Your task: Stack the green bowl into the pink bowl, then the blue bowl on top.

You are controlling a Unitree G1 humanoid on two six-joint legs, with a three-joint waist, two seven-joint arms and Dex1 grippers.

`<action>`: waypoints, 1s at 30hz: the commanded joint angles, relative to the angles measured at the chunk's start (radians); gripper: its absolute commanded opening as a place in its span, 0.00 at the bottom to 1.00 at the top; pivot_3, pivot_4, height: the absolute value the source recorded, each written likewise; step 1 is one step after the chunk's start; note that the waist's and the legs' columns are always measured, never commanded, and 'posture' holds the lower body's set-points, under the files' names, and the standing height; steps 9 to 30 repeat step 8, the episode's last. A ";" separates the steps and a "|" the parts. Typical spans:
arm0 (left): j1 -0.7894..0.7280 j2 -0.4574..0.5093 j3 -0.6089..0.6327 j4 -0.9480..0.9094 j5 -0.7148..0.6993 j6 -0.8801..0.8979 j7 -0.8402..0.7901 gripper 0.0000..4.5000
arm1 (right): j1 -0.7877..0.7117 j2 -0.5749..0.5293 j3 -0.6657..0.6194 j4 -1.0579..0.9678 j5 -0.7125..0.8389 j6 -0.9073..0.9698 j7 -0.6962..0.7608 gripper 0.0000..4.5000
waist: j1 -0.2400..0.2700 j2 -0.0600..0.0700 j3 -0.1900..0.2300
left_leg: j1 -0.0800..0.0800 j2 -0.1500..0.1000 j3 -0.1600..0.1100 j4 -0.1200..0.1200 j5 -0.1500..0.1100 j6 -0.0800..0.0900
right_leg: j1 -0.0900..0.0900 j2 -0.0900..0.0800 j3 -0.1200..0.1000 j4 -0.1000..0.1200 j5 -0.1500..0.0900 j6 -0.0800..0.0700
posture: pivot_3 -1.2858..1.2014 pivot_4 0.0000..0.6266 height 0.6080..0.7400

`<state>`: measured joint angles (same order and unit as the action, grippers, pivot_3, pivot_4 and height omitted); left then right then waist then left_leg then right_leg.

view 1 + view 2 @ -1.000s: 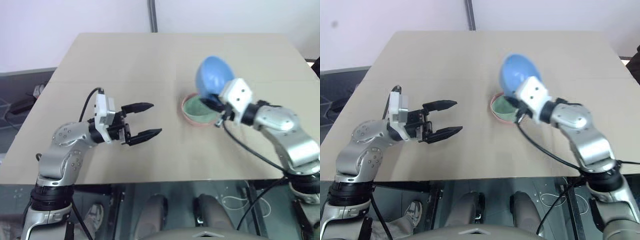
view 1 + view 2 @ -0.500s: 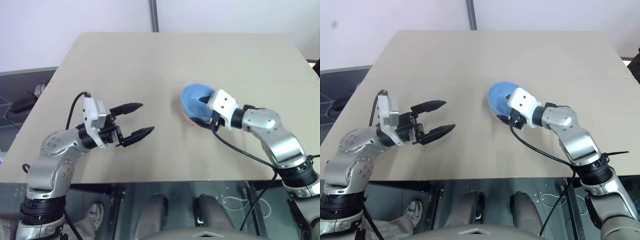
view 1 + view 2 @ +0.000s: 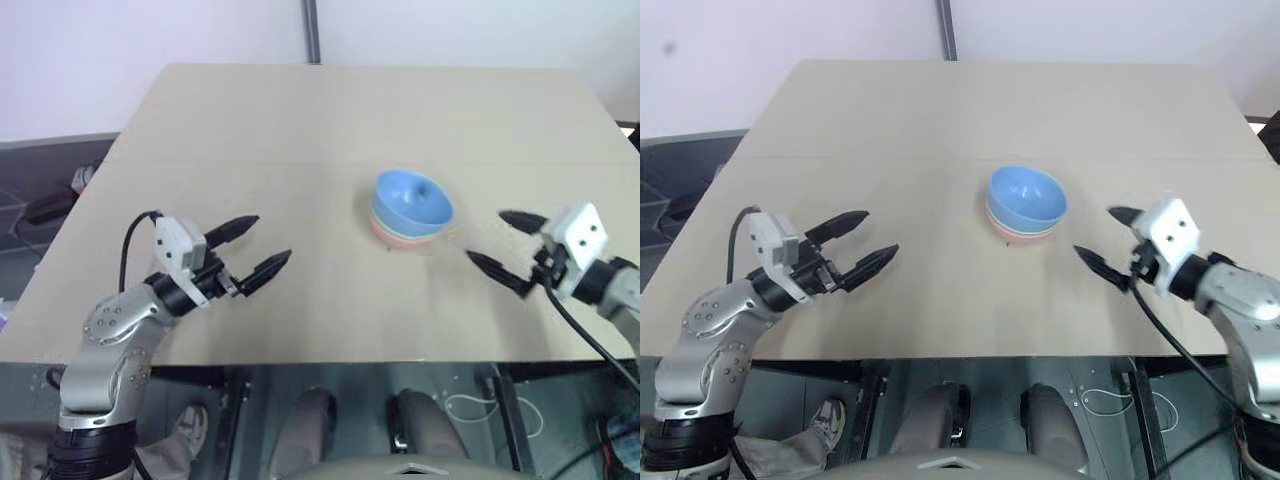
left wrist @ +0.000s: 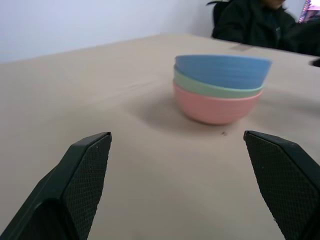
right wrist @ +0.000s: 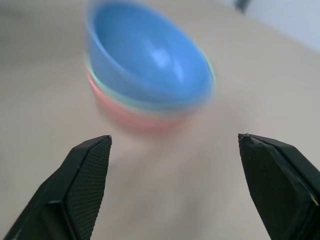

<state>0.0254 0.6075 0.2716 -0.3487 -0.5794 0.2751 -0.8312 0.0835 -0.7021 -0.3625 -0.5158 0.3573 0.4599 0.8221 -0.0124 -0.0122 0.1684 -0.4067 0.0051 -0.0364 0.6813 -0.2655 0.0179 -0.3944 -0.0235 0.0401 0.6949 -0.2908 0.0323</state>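
Beige laminate covers the counter (image 3: 300,130), which fills the middle of both eye views. Right of centre in the frame stands one stack of three bowls. The blue bowl (image 3: 412,201) sits uppermost, its smooth interior fully exposed from above. Beneath it the green bowl (image 4: 215,86) is largely hidden: from overhead only a thin mint edge can be seen, while the left wrist view shows it as a narrow band between its neighbours. The pink bowl (image 4: 216,106) forms the base and rests directly on the counter; from above it is reduced to a salmon sliver at the stack's lower edge, whereas the left wrist view presents its full rounded side wall. The three appear nested and upright, with the blue bowl slightly tilted.

The left gripper (image 3: 251,248) sits at lower left of the frame, fingers spread wide and holding nothing, well apart from the stack. The right gripper (image 3: 503,250) sits at lower right, near the stack but clear of it, fingers likewise spread wide and empty; its arm is cut off by the frame's right edge.

The right wrist view is blurred, so bowl edges there are indistinct. The left wrist view alone includes a person (image 4: 255,25) in dark clothing beyond the counter's far edge, cropped at the upper right.
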 commanded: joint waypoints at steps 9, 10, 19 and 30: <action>0.097 0.103 0.094 -0.034 -0.052 0.022 -0.097 1.00 | 0.158 -0.033 -0.235 0.052 0.123 -0.105 0.116 0.99 | -0.002 0.000 0.000 | 0.018 0.001 0.003 -0.007 0.000 0.000 | 0.014 0.000 0.003 -0.003 -0.001 0.000 | 0.52 0.24 1.00; 0.097 0.103 0.094 -0.034 -0.052 0.022 -0.097 1.00 | 0.158 -0.033 -0.235 0.052 0.123 -0.105 0.116 0.99 | -0.002 0.000 0.000 | 0.018 0.001 0.003 -0.007 0.000 0.000 | 0.014 0.000 0.003 -0.003 -0.001 0.000 | 0.52 0.24 1.00; 0.097 0.103 0.094 -0.034 -0.052 0.022 -0.097 1.00 | 0.158 -0.033 -0.235 0.052 0.123 -0.105 0.116 0.99 | -0.002 0.000 0.000 | 0.018 0.001 0.003 -0.007 0.000 0.000 | 0.014 0.000 0.003 -0.003 -0.001 0.000 | 0.52 0.24 1.00; 0.097 0.103 0.094 -0.034 -0.052 0.022 -0.097 1.00 | 0.158 -0.033 -0.235 0.052 0.123 -0.105 0.116 0.99 | -0.002 0.000 0.000 | 0.018 0.001 0.003 -0.007 0.000 0.000 | 0.014 0.000 0.003 -0.003 -0.001 0.000 | 0.52 0.24 1.00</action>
